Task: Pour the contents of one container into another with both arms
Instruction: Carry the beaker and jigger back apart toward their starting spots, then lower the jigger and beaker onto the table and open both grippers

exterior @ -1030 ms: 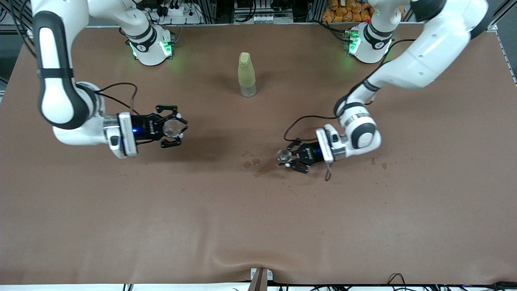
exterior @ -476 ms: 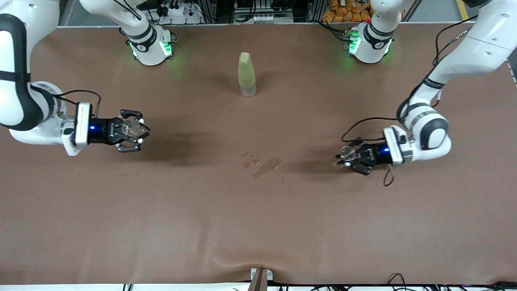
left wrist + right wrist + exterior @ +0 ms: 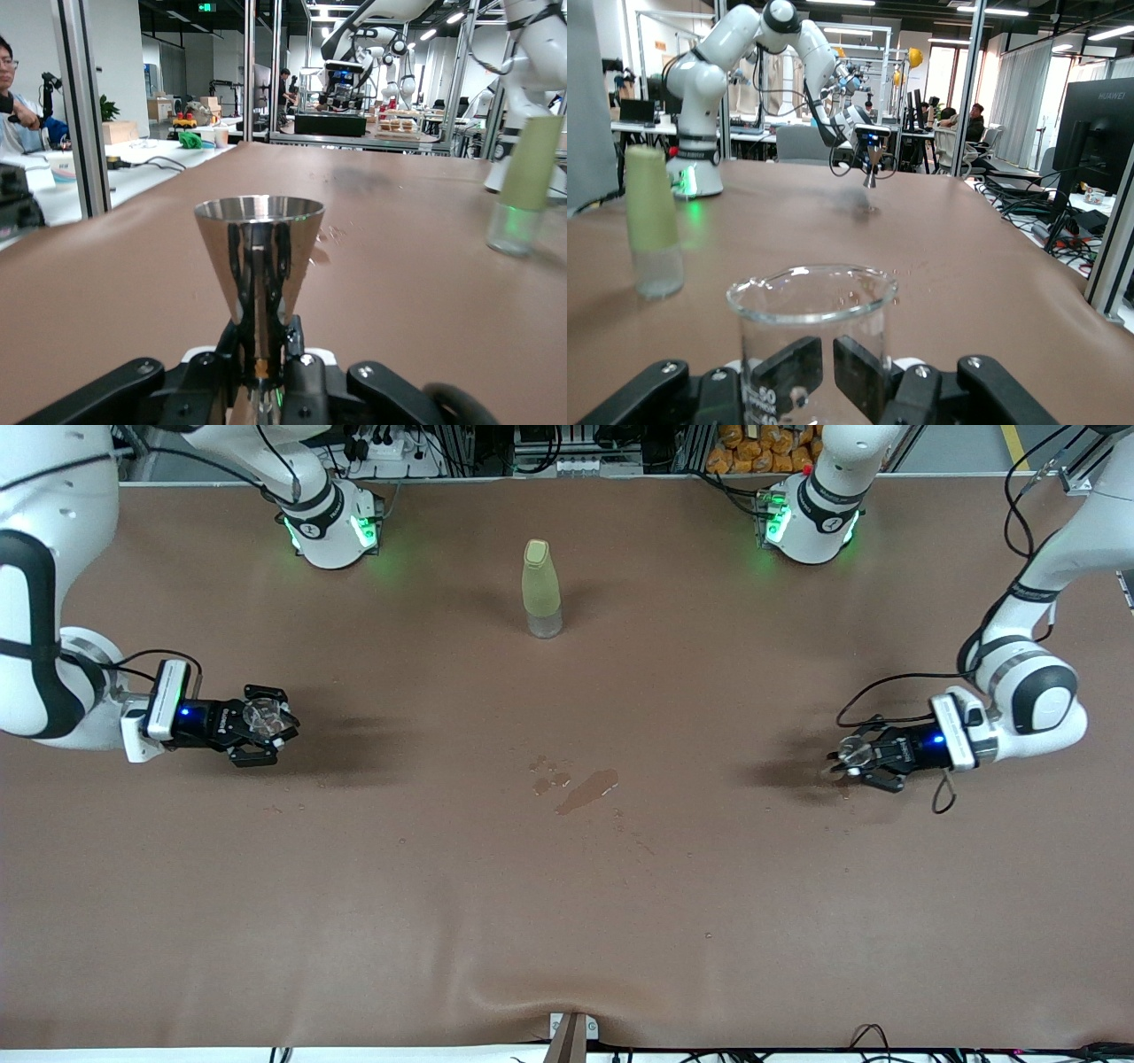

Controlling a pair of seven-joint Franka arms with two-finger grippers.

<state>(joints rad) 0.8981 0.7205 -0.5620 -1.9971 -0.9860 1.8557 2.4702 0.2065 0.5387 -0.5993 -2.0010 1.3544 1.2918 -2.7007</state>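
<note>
Two cups upright | left pincer (image 3: 849, 760) clamps shiny hourglass cup (image 3: 258, 255) | right pincer (image 3: 270, 726) clamps clear glass cup (image 3: 811, 341)

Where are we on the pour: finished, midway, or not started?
Likely done: a wet spill patch marks the table's middle, and the glass cup looks nearly empty. In hand: the right tool grips that cup upright near the right arm's end; the left tool grips the metal measuring cup upright near the left arm's end. Left: setting both cups down. The bottle stands untouched.
</note>
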